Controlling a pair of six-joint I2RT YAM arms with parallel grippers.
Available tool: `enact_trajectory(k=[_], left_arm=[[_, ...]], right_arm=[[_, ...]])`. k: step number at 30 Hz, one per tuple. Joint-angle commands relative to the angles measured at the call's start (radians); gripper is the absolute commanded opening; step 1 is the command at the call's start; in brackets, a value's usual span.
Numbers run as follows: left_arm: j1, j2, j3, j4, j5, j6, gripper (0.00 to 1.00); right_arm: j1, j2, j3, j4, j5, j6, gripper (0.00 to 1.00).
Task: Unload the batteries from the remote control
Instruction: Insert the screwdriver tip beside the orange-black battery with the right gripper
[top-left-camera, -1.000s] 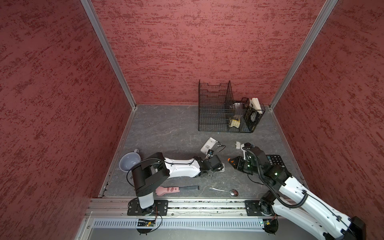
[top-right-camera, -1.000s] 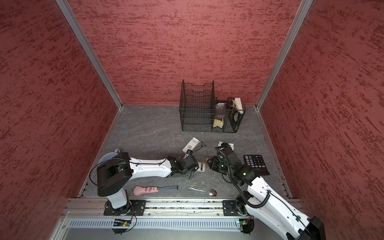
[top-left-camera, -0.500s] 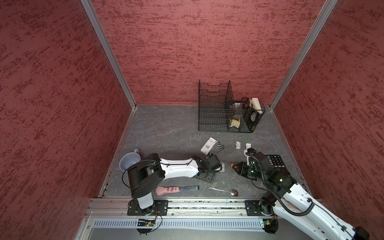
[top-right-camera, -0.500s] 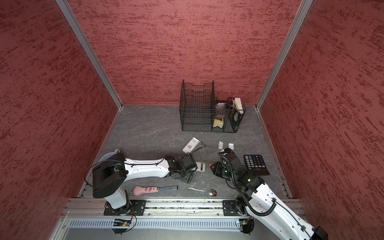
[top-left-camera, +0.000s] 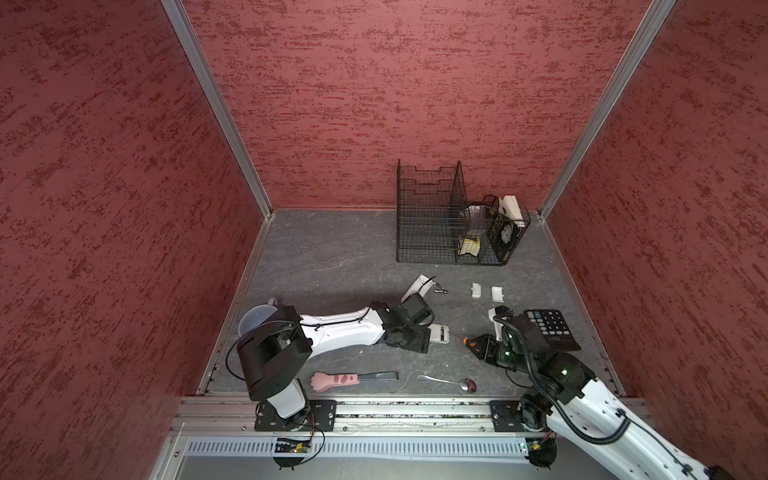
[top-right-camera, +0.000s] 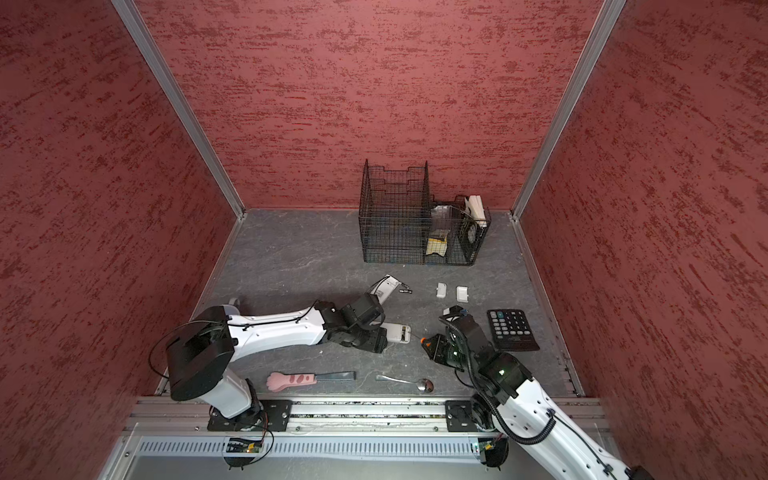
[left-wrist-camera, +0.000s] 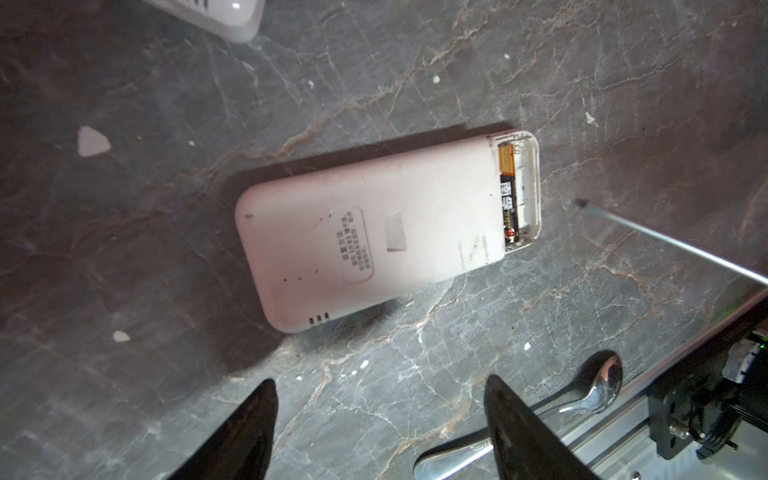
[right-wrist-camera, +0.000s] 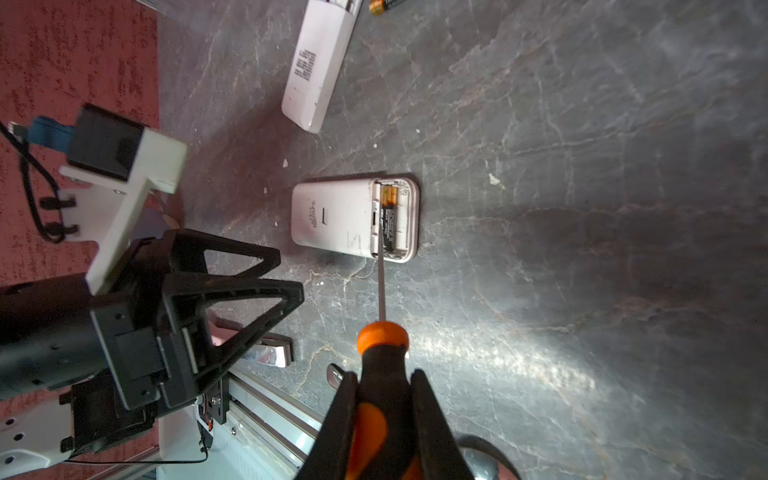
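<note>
We judge the step in hand to be prying: the white remote control (left-wrist-camera: 386, 226) lies face down on the grey marbled tabletop (left-wrist-camera: 540, 62) with its cover off, and 1 battery (left-wrist-camera: 508, 193), a slim black cylinder with a gold band, sits in the open bay at its end. Our right gripper (right-wrist-camera: 384, 411) is clamped on the black-and-orange handle of the screwdriver (right-wrist-camera: 380, 361), whose thin steel shaft points at the bay; from the right wrist view the tip seems to overlap the bay, but the left wrist view shows it short of the remote, just off the bay end. Our left gripper (left-wrist-camera: 380, 415) hangs with its jaws spread and nothing between them, beside the remote's long edge. Another battery (top-left-camera: 440, 291) lies loose on the table near a second, narrower white remote (top-left-camera: 415, 286), and 2 small white covers (top-left-camera: 486, 291) rest well apart from the work. The next move, we think, calls for the left jaws to steady the smooth, rounded plastic shell while the blade slips under the battery's end and levers it up; the slick casing could skid on the hard surface otherwise.
</note>
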Motion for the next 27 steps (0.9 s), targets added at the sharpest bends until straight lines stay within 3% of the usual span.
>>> enact_trajectory(k=[1, 16, 27], left_arm=[[0.023, -0.021, -0.021, 0.048, 0.051, -0.021, 0.77], [0.048, 0.002, -0.016, 0.068, 0.083, -0.043, 0.73], [0.072, 0.056, 0.024, 0.047, 0.06, -0.026, 0.69]], right_arm=[[-0.004, 0.028, -0.012, 0.067, -0.034, -0.007, 0.0], [-0.003, 0.091, 0.002, 0.112, -0.026, -0.078, 0.0], [-0.004, 0.131, -0.017, 0.184, -0.097, -0.109, 0.0]])
